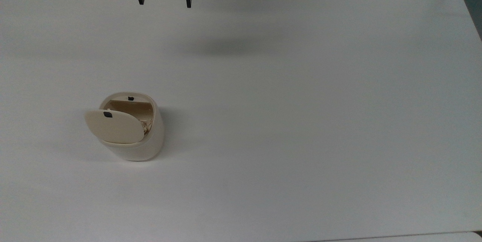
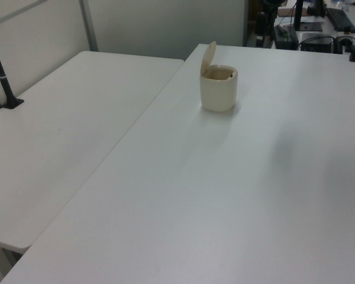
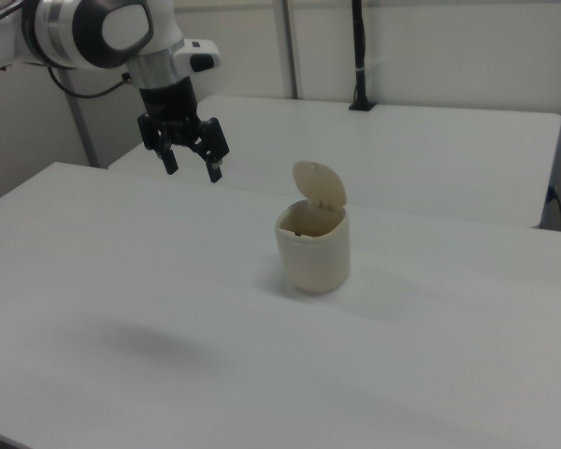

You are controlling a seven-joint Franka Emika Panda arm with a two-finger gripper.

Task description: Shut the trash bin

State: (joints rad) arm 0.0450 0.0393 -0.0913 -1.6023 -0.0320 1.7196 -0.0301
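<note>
trash bin (image 1: pixel 130 133) on table (image 1: pixel 301 102)

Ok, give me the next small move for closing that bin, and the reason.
Probably carry the open end effector across toward the trash bin. Its lid stands raised, and the end effector hangs high above the table, well apart from it.

In the top view the end effector (image 1: pixel 164 0) is cut off by the upper edge above its fingers. The raised lid (image 1: pixel 113 126) hides part of the trash bin (image 1: pixel 135 148) opening; its contents are too small to tell.
</note>
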